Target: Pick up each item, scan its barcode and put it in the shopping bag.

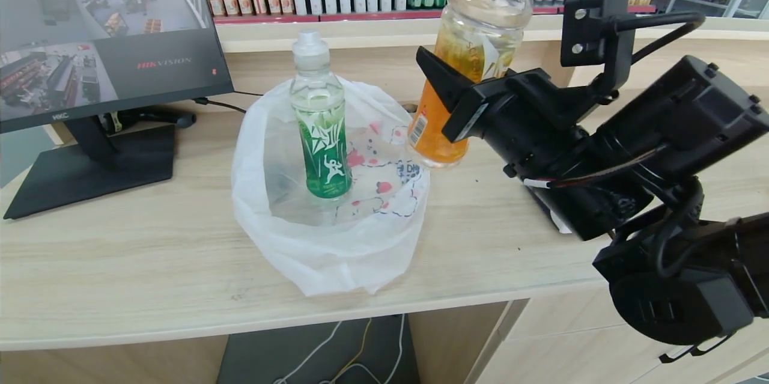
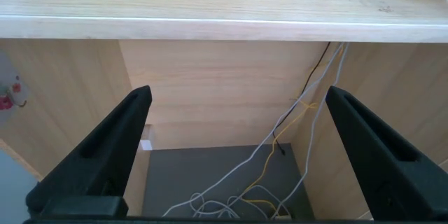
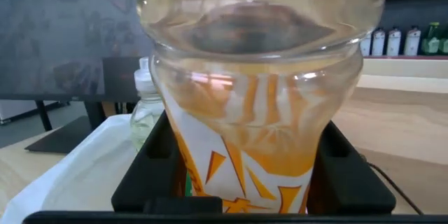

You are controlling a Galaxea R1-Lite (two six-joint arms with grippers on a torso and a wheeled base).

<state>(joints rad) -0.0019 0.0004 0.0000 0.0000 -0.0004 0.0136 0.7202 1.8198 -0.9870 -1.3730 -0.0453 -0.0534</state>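
Right end effector (image 1: 465, 86) is clamped on a clear plastic bottle (image 1: 438, 131), tilted, with an orange-and-white label, a barcode strip low on its side and a pale, see-through upper body. Just beside the end effector, toward the robot's left, the white shopping bag (image 1: 336, 240) lies open on the pale wooden worktop (image 1: 150, 264), a green-labelled bottle (image 1: 321, 131) standing upright inside it. Left end effector (image 2: 238, 157) hangs below the worktop's front edge, fingers wide apart, facing loose cables (image 2: 280, 147).
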